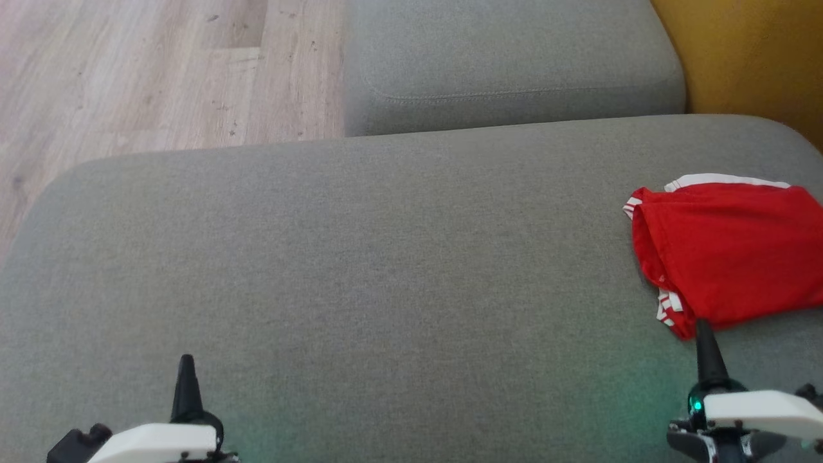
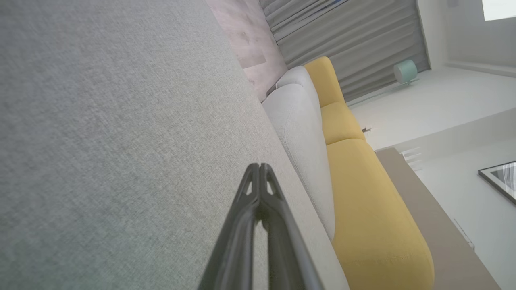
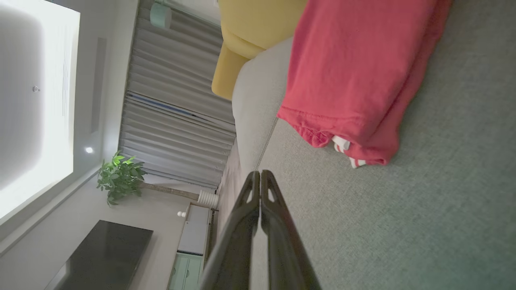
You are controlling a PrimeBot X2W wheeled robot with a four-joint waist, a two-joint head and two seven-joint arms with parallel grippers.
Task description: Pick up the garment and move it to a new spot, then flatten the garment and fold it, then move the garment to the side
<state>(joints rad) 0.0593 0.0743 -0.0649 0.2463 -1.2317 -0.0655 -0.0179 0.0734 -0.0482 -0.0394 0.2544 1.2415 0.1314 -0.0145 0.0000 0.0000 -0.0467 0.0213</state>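
The garment [image 1: 730, 254] is a red piece with white striped trim, lying folded on the right side of the grey sofa seat [image 1: 360, 257]. In the right wrist view the garment [image 3: 358, 76] lies just ahead of my fingers. My right gripper [image 1: 703, 325] is shut and empty, its tip just short of the garment's near edge. Its fingertips [image 3: 260, 174] press together above the cushion. Over the near left of the seat, far from the garment, my left gripper [image 1: 186, 360] is shut and holds nothing. Its closed fingers [image 2: 258, 167] point along the cushion.
A second grey cushion [image 1: 508, 61] adjoins the seat at the back. A yellow sofa part [image 1: 752, 58] stands at the far right. Wooden floor [image 1: 148, 71] lies beyond the seat's left and far edge. Grey curtains [image 2: 354, 44] hang in the background.
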